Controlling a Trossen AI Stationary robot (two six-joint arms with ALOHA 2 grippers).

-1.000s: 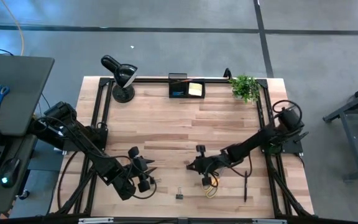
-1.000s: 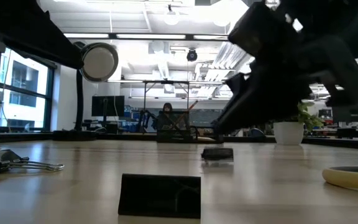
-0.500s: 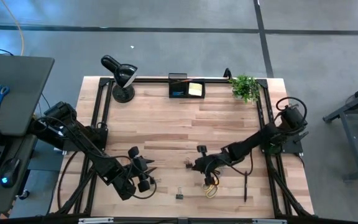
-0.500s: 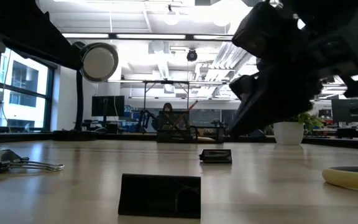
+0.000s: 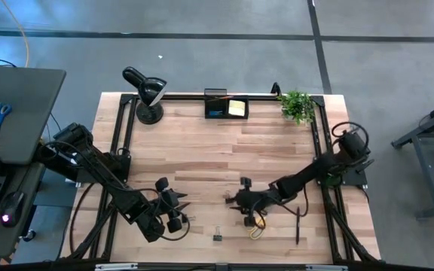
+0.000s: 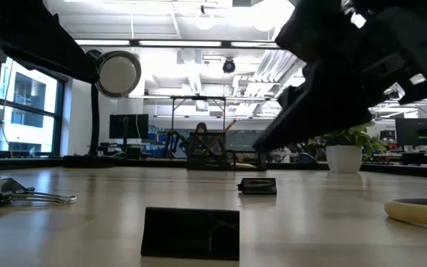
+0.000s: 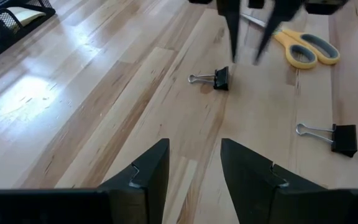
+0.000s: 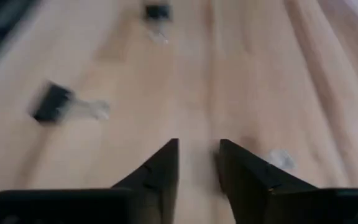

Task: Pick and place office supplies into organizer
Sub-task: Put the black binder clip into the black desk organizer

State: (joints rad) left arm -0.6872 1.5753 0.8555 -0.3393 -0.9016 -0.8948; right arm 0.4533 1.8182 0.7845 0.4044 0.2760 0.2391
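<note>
No readable writing or brand marks can be made out anywhere, so nothing to report there.

The black mesh organizer (image 5: 226, 106) is parked at the far edge of the wooden surface (image 5: 217, 150), between the black desk lamp (image 5: 146, 93) and the small potted plant (image 5: 297, 105). A yellow sticky-note pad (image 5: 237, 108) is sitting in its compartment on the plant side; something blue can be seen in the lamp-side compartment, too small to identify.

Everything else is well apart from the organizer, down at the near edge. The right hand (image 5: 233, 201) is held low over the surface, fingers (image 8: 160, 171) parted with only bare wood between them, nothing grasped. A binder clip (image 7: 219, 78) lies right by its fingertips, and the yellow-handled scissors (image 7: 304, 49) are just beside it, under the arm. A black pen (image 5: 297, 226) lies further out toward the plant side.

The left hand (image 5: 181, 208) is parked near the near edge on the lamp side, fingers (image 7: 146, 176) apart and empty. A second binder clip (image 5: 218, 236) sits close by.
</note>
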